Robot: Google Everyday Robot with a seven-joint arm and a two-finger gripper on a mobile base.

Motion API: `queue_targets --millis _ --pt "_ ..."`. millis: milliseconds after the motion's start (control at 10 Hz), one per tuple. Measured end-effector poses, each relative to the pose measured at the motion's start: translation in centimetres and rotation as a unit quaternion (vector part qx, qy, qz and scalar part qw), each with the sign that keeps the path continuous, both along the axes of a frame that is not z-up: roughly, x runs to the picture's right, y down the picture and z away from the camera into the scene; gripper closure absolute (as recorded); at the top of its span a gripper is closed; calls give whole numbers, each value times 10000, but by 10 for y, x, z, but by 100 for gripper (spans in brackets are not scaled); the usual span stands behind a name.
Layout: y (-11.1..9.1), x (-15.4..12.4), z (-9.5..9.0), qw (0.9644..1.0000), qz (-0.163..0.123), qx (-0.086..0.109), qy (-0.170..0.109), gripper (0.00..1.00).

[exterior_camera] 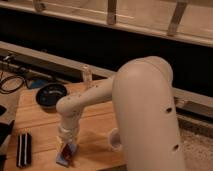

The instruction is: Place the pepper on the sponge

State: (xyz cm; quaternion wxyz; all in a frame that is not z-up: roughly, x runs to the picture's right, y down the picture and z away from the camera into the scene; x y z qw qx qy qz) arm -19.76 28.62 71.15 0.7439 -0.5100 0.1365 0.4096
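The blue-grey sponge lies flat on the wooden table near its front edge. The dark-red pepper sits at the sponge's top, right under my gripper. My gripper hangs at a tilt from the white arm directly over the sponge. The wrist hides most of the fingertips, and whether they still touch the pepper I cannot tell.
A black rectangular object with white stripes lies at the table's left front. A dark round dish sits at the back left, with a small clear bottle to the right of it. The large white arm fills the right side.
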Motion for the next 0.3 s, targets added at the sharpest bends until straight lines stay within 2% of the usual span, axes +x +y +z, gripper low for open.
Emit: queue_targets --millis 100,300 --pt "-6 1 -4 10000 -48 71 45 20" --pt "-32 6 -19 9991 -142 331 226 20"
